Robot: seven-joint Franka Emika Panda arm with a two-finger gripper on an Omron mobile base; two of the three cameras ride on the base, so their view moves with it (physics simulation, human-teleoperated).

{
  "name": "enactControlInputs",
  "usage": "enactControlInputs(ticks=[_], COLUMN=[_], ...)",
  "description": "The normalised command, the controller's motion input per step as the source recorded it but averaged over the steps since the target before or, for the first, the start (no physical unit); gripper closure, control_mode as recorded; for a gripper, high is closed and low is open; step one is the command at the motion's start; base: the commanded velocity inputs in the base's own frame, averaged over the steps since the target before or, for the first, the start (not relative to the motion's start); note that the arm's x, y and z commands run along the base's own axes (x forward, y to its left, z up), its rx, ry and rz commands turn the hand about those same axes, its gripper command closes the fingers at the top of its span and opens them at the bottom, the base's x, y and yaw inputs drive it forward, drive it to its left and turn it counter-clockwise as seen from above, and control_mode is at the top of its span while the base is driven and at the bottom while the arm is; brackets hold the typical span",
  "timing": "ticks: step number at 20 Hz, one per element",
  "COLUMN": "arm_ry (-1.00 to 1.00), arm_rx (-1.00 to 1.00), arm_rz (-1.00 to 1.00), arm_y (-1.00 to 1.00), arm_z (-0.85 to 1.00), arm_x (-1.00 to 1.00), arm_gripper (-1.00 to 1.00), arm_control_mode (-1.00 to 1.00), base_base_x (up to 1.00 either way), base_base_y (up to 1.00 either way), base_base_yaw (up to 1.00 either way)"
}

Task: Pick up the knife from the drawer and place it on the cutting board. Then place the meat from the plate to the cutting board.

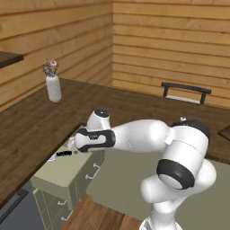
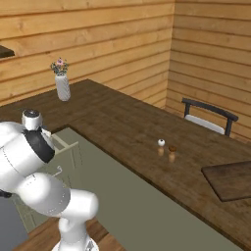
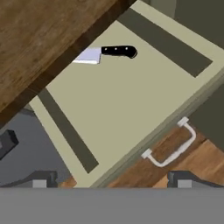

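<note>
The drawer [image 3: 118, 105] stands pulled out, pale sage-green, with its metal handle [image 3: 173, 146] at the front. The knife [image 3: 111, 52] lies flat at the drawer's back, black handle to the right, its silver blade partly under the wooden counter edge. In the left base view the knife [image 1: 62, 154] lies just left of my hand, in the drawer [image 1: 63, 173]. My gripper [image 3: 112, 180] hangs open above the drawer's front, well short of the knife, holding nothing. The dark cutting board [image 2: 230, 179] lies on the counter far to the right. The meat and the plate are out of view.
A wooden counter [image 1: 31, 126] overhangs the drawer's back. A white vase with flowers [image 1: 53, 87] stands on it to the left. Two small shakers [image 2: 165, 149] sit mid-counter. A dark chair [image 2: 208, 115] stands beyond the counter. Smaller drawers [image 1: 92, 173] lie below.
</note>
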Motion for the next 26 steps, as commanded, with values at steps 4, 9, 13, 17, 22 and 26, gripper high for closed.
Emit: enactControlInputs(ticks=[4,9,13,17,22,26], arm_ry=[0.00,0.00,0.01,0.05,0.06,0.05], arm_rx=[0.00,0.00,0.00,0.00,0.00,-0.05], arm_rz=[0.30,0.23,0.15,0.12,0.09,0.01], arm_y=[0.19,0.33,0.40,0.44,0.28,0.02], arm_z=[-0.40,-0.30,-0.27,-0.28,-0.31,-0.33], arm_x=[0.10,0.23,0.31,0.37,0.22,0.00], arm_gripper=[-1.00,-1.00,-1.00,-1.00,-1.00,-1.00], arm_control_mode=[-1.00,-1.00,-1.00,-1.00,-1.00,-1.00], base_base_x=[0.00,0.00,0.00,0.00,0.00,0.00], base_base_y=[0.00,0.00,0.00,0.00,0.00,0.00], base_base_yaw=[0.00,0.00,0.00,0.00,0.00,0.00])
